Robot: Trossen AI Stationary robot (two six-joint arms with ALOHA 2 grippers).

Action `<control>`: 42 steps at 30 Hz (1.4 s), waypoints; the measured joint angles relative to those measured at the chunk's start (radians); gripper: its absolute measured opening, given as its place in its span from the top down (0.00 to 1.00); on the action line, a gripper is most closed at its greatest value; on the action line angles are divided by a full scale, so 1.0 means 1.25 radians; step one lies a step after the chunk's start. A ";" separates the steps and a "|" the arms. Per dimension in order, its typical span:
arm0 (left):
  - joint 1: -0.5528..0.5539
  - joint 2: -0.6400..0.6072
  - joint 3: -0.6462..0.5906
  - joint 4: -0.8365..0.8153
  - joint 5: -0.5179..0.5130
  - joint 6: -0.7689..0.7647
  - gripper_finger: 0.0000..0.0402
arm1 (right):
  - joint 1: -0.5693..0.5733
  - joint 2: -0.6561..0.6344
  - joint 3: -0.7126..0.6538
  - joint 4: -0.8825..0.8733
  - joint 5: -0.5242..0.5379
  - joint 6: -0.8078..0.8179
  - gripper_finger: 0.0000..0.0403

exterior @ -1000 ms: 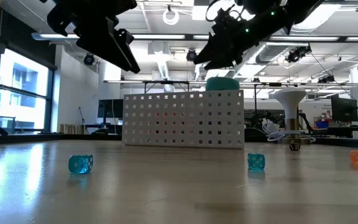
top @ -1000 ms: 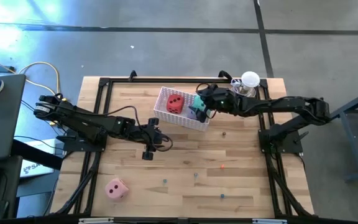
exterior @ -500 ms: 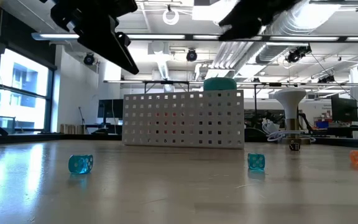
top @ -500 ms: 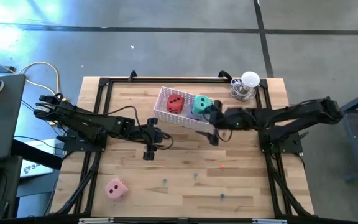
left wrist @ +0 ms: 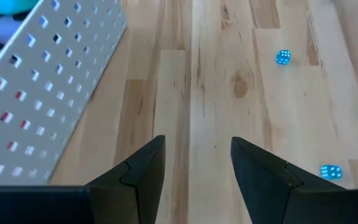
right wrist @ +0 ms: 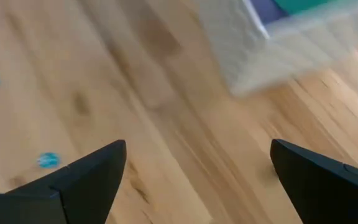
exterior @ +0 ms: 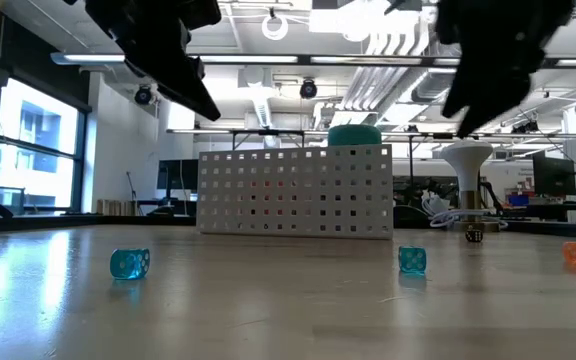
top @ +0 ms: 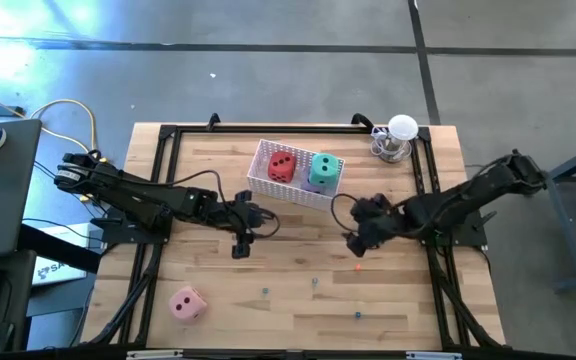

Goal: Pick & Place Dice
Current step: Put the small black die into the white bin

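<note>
A: Where are the dice?

B: The red die (top: pixel 281 166) and the green die (top: pixel 322 169) sit in the white basket (top: pixel 286 190). The purple die (top: pixel 311 186) is mostly hidden under the green one; only a small edge shows. The pink die (top: pixel 187 303) lies alone on the table (top: pixel 298 270), near the front left corner.

A: And the grippers?

B: The right gripper (top: pixel 354 243) hangs over the table, in front of the basket. Its fingers (right wrist: pixel 86 180) stand wide apart and hold nothing. The left gripper (top: pixel 239 245) hovers left of the basket, partly open, with only bare wood between its fingers (left wrist: pixel 143 174).

A: The low view?

B: There the perforated wall hides the dice; only the top of the green die shows. Small blue dice (exterior: pixel 129 263) lie in front.
</note>
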 joint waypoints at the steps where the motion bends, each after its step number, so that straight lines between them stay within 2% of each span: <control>1: 0.000 0.000 0.000 0.000 0.006 -0.013 0.56 | 0.014 0.000 0.000 -0.037 0.023 0.049 0.03; 4: -0.002 0.000 0.000 0.000 0.027 -0.041 0.56 | 0.060 -0.001 0.000 -0.155 0.073 0.191 0.03; 6: -0.007 0.000 -0.003 0.000 0.032 -0.054 0.56 | 0.094 -0.001 -0.012 -0.186 0.098 0.257 0.03; 11: -0.025 0.000 -0.011 0.000 0.032 -0.053 0.56 | 0.144 0.000 -0.123 -0.179 0.107 0.399 0.03; 15: -0.032 0.000 -0.014 0.003 0.032 -0.029 0.56 | 0.150 -0.001 -0.227 -0.095 0.149 0.474 0.03; 24: -0.014 0.000 -0.014 0.004 0.030 -0.004 0.56 | 0.111 -0.001 -0.339 0.075 0.137 0.427 0.03; 29: -0.004 0.000 -0.014 0.004 0.030 -0.005 0.56 | 0.105 -0.001 -0.349 0.118 0.155 0.420 0.03; 36: -0.016 0.000 -0.014 0.003 0.030 -0.012 0.56 | 0.105 -0.001 -0.349 0.156 0.227 0.385 0.03; 42: -0.029 0.000 -0.014 0.003 0.030 -0.012 0.56 | 0.105 0.003 -0.349 0.155 0.230 0.382 0.03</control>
